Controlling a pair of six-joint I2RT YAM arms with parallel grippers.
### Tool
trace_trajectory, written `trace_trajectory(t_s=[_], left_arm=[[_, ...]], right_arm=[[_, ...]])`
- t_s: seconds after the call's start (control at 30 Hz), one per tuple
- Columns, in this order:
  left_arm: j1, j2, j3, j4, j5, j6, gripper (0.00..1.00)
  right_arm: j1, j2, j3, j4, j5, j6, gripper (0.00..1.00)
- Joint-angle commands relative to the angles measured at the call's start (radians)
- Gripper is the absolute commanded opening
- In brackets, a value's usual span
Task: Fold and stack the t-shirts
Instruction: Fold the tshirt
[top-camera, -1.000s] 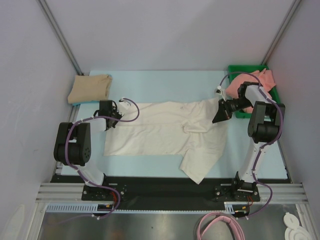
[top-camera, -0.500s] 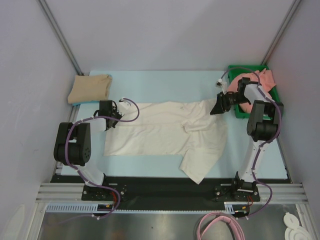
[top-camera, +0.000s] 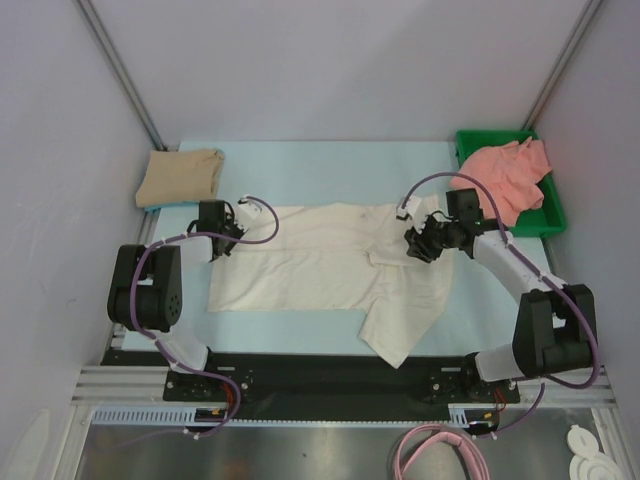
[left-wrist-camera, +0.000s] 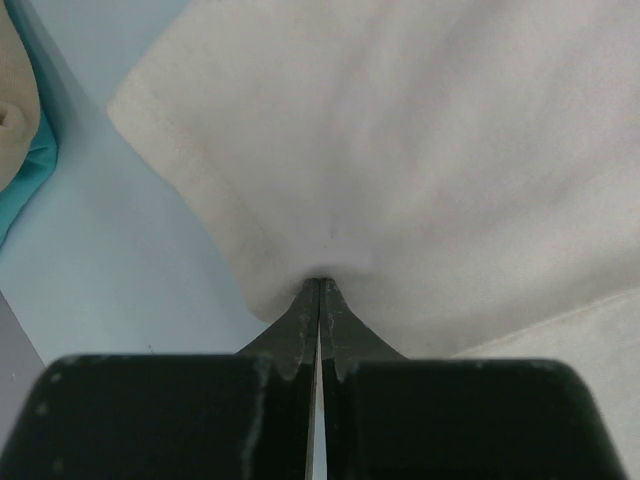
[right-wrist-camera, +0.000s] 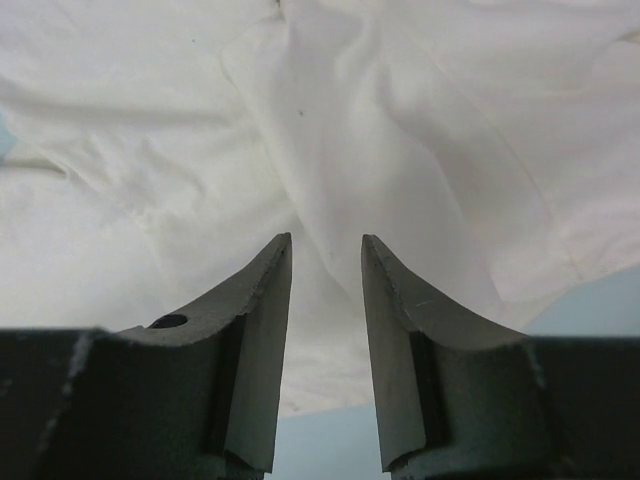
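Observation:
A cream-white t-shirt (top-camera: 320, 265) lies spread on the light blue table, one sleeve trailing toward the front edge. My left gripper (top-camera: 222, 243) is shut on its left edge; in the left wrist view the cloth (left-wrist-camera: 400, 150) bunches at the closed tips (left-wrist-camera: 320, 283). My right gripper (top-camera: 415, 245) hovers open over the shirt's rumpled right part (right-wrist-camera: 300, 120), with nothing between its fingers (right-wrist-camera: 326, 240). A folded tan-beige t-shirt (top-camera: 180, 177) sits at the back left. The salmon-pink t-shirt (top-camera: 505, 180) lies heaped in the tray.
A green tray (top-camera: 555, 215) stands at the back right, next to the right arm. Grey side walls close in the table on both sides. The tan shirt's edge (left-wrist-camera: 15, 110) shows at the left of the left wrist view.
My right gripper has opened and moved left and forward over the cream shirt. The left gripper has not moved.

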Motion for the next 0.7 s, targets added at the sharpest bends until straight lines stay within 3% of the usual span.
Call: trace_trajectory(t_s=[0.0,0.4,0.67], left_arm=[[-0.004,0.018,-0.001,-0.033,0.01,0.007,0.02],[-0.004,0.018,-0.001,-0.034,0.011,0.008,0.01],[-0.004,0.018,-0.001,-0.034,0.011,0.007,0.01]], right_arm=[[0.045,0.1,0.005,0.041,0.093,-0.023,0.38],[0.074,0.237,0.02,0.027,0.165,-0.023,0.36],[0.077,0.249,0.012,0.148,0.247,0.025,0.36]])
